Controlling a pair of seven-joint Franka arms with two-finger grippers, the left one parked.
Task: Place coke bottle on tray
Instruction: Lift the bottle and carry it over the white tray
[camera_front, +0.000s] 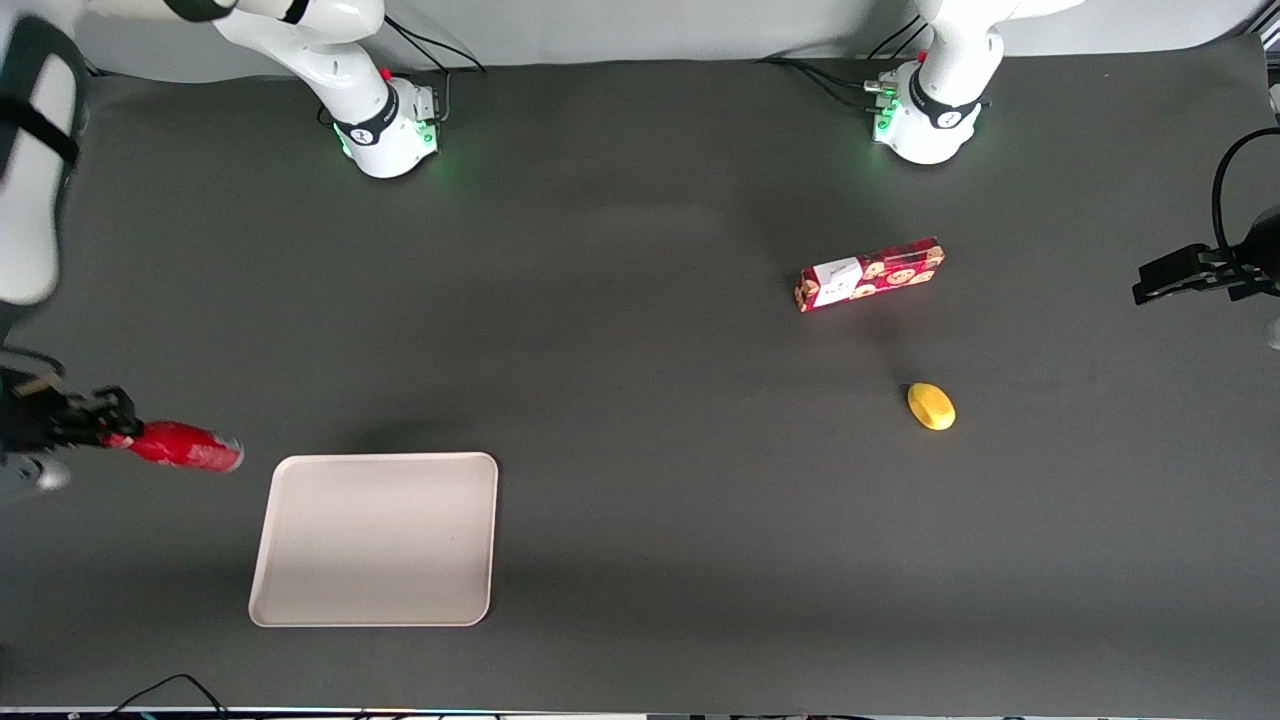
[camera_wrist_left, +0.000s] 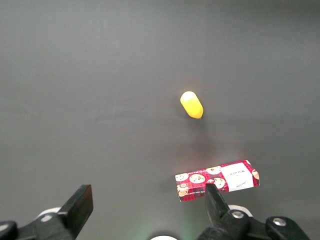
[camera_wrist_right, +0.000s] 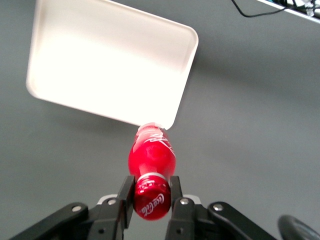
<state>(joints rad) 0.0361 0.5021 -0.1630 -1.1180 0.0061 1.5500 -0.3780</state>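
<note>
held clear of the tabletop (camera_front: 640, 560) at the working arm's end: coke bottle (camera_front: 183, 446), lying roughly level in the air, clamped between the two fingers (camera_wrist_right: 126, 196) of the gripper (camera_front: 112, 432). claw narrowed around the bottle's cap end, pads pressed to either side of the red plastic, white script lettering readable in the wrist view on coke bottle (camera_wrist_right: 150, 170). gripper (camera_wrist_right: 149, 199) hanging above bare dark mat, just off one short edge of the tray (camera_front: 290, 520), nearer that edge's corner farther from the front camera. bottle not over the tray from the front view; in the wrist view its free end lined up with a rounded corner of the tray (camera_wrist_right: 186, 60). tray flat on the tabletop close to the edge nearest the front camera, plain cream surface with a low rim. toward the parked arm's end, well apart from all this: red cookie box (camera_front: 870, 274) lying flat, and a small yellow object (camera_front: 930, 406) nearer the front camera than the box. same pair seen from the parked wrist: cookie box (camera_wrist_left: 217, 180), yellow object (camera_wrist_left: 191, 104).
</note>
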